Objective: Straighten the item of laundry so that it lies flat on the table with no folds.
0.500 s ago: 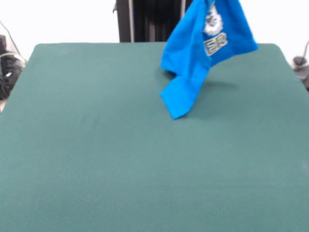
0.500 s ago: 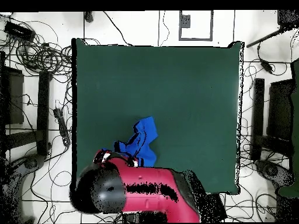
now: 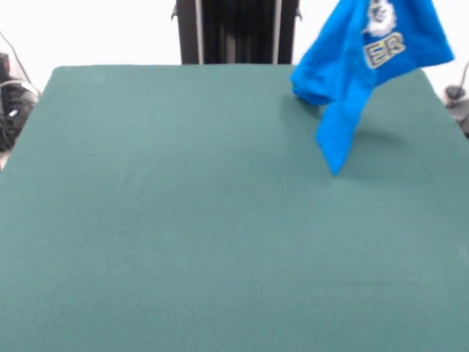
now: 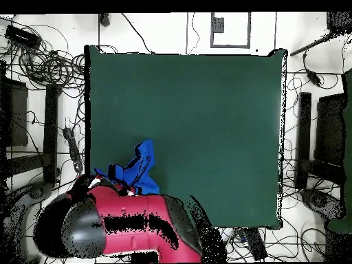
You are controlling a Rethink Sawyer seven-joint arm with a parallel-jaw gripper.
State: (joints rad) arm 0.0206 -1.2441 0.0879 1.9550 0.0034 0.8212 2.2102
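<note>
The bright blue T-shirt (image 3: pixel 366 51) hangs bunched in the air over the far right part of the dark green table (image 3: pixel 183 220). Its top runs out of the picture and part of the white print and the letters "ER" show. A narrow lower end dangles to just above the table top. In the overhead view the T-shirt (image 4: pixel 137 168) sits crumpled at the table's (image 4: pixel 206 110) lower left, right against the end of the red and black arm. My gripper (image 4: pixel 113 180) is there, mostly hidden by the arm and cloth, holding the shirt up.
The black pedestal (image 3: pixel 234 31) stands behind the far edge. Cables and stands (image 4: pixel 48 69) lie around the table on the floor. The arm's red body (image 4: pixel 137 223) overhangs the table's lower left corner in the overhead view.
The hanging T-shirt has swung toward the right in the front view, left in the overhead view. The arm has moved the same way with it.
</note>
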